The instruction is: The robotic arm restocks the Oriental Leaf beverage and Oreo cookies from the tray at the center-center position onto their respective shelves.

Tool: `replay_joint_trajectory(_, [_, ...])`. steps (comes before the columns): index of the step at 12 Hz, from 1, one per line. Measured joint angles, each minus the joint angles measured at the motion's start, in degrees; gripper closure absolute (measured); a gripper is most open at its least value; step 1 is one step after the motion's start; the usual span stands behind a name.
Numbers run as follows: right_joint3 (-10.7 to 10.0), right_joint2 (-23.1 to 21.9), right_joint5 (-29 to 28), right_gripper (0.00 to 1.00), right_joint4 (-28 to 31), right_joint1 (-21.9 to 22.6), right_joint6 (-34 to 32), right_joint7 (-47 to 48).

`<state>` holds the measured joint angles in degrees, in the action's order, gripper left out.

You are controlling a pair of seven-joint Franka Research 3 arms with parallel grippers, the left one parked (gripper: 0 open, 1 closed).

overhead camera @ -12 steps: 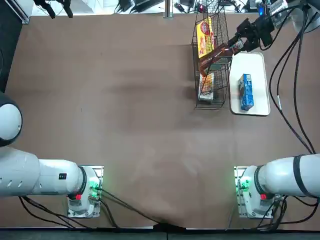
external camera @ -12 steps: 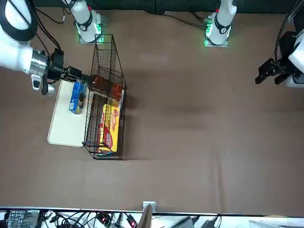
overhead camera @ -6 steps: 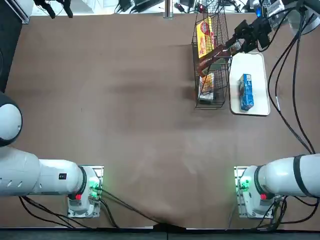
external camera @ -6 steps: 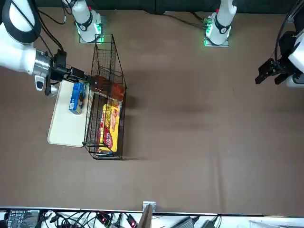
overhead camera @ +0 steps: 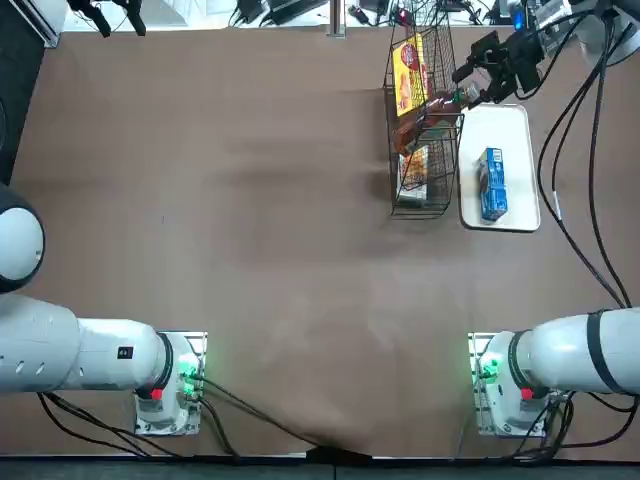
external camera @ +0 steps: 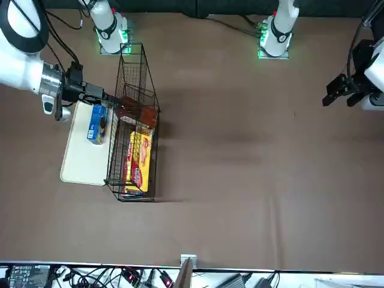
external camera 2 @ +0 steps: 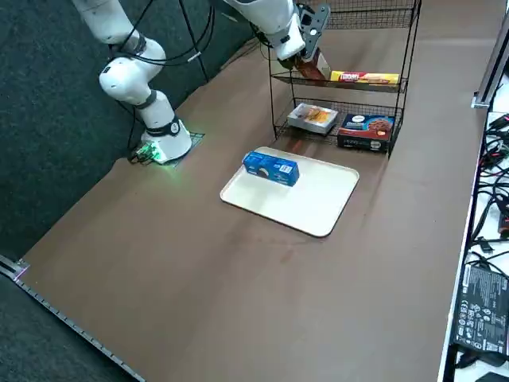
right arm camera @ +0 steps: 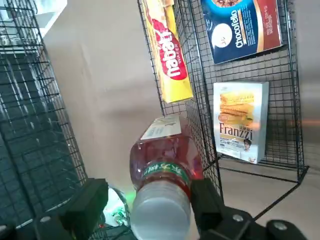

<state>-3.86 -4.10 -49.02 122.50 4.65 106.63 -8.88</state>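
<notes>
Right tool [right arm camera: 149, 201] open at the wire rack [external camera 2: 350, 86], fingers spread, grip released. Bottle [right arm camera: 165, 145] lies between them, cap toward the tool, long axis diagonal across the rack.

Table shared by overhead, front views

The right arm [overhead camera: 590, 350] reaches out, its right pincer [right arm camera: 150, 192] far ahead of the base [overhead camera: 497, 390], black fingers [right arm camera: 87, 205] apart.
</notes>
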Motion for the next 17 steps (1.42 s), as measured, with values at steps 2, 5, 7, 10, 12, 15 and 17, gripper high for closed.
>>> replay_joint_trajectory(2, [-0.08,0.00,0.00,0.00,-0.34,0.00,-0.07,-0.03])
replay_joint_trajectory(5, [-0.60,0.04,0.02,0.00,-1.70,-0.22,-0.20,-0.14])
replay_joint_trajectory(7, [-0.87,0.04,1.03,0.00,-3.70,-1.09,-1.12,-0.14])
replay_joint_trajectory(10, [-1.21,0.02,3.54,0.00,-7.25,-3.85,-4.27,-0.08])
replay_joint_trajectory(12, [-1.37,0.03,5.20,0.00,-8.43,-5.94,-6.20,-0.08])
replay_joint_trajectory(15, [-1.51,0.06,7.72,0.00,-8.63,-8.55,-7.80,-0.08])
replay_joint_trajectory(17, [-1.55,0.20,10.11,0.00,-8.63,-10.44,-8.56,-0.08])
